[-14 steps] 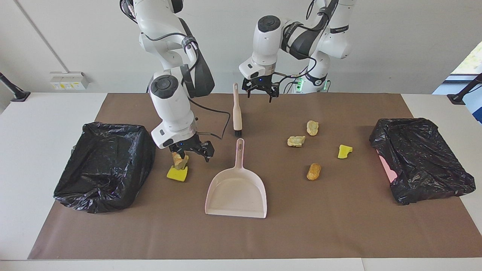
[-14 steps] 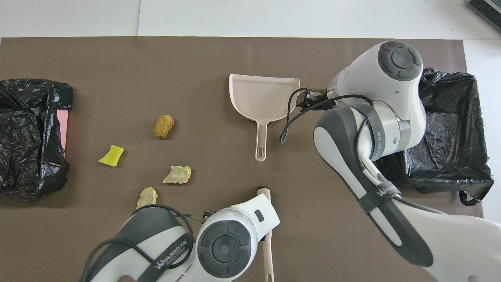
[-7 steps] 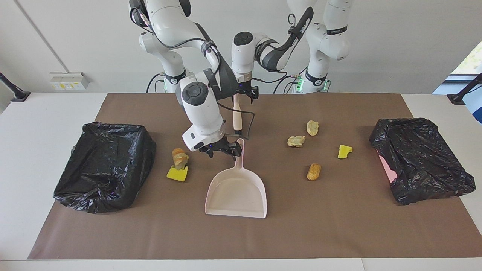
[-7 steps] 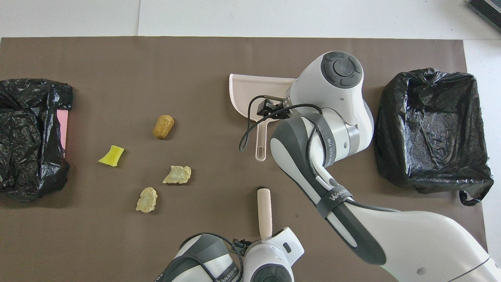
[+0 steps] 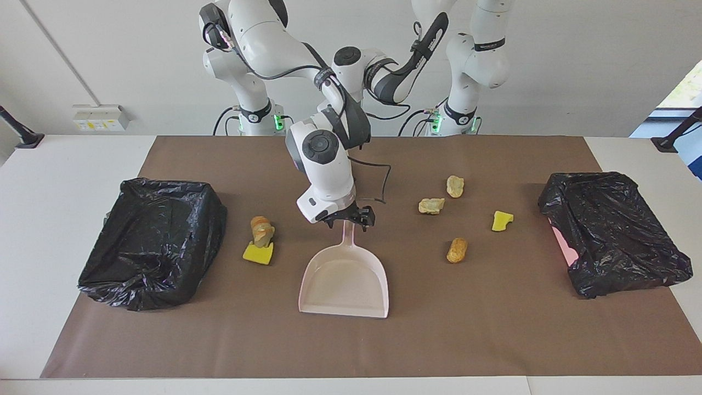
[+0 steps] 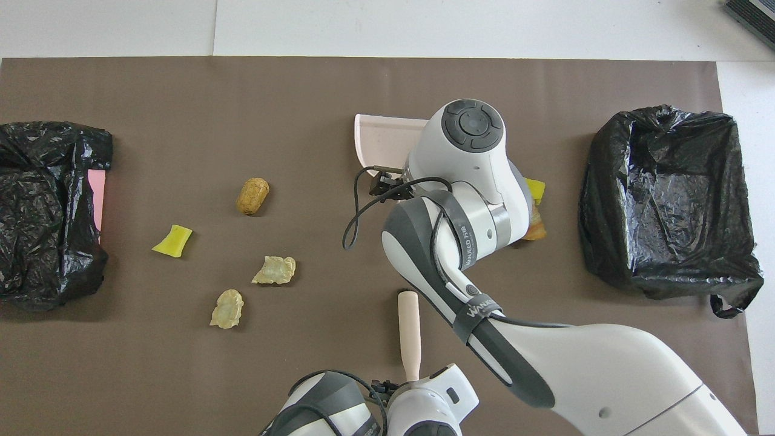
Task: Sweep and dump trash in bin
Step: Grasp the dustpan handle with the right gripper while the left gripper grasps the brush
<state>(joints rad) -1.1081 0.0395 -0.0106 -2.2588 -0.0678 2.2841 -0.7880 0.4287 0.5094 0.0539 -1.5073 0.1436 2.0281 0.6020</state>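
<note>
Since a second ago the right gripper (image 5: 349,218) has swung from the bread lump (image 5: 261,230) on the yellow sponge (image 5: 258,253) to the dustpan (image 5: 344,280) handle, jaws released, ready to grasp; left gripper (image 6: 387,387) at the brush (image 6: 409,330), jaws unreadable; remaining trash (image 5: 456,249) scattered toward the left arm's end.

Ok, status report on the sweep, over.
Right gripper open over dustpan handle. Left gripper at brush handle end. Trash: six pieces loose on mat, none in dustpan. Nothing blocking either handle.

White arms (image 5: 329,170), grey joint caps, black cables, "WANJEED" grey bands.
</note>
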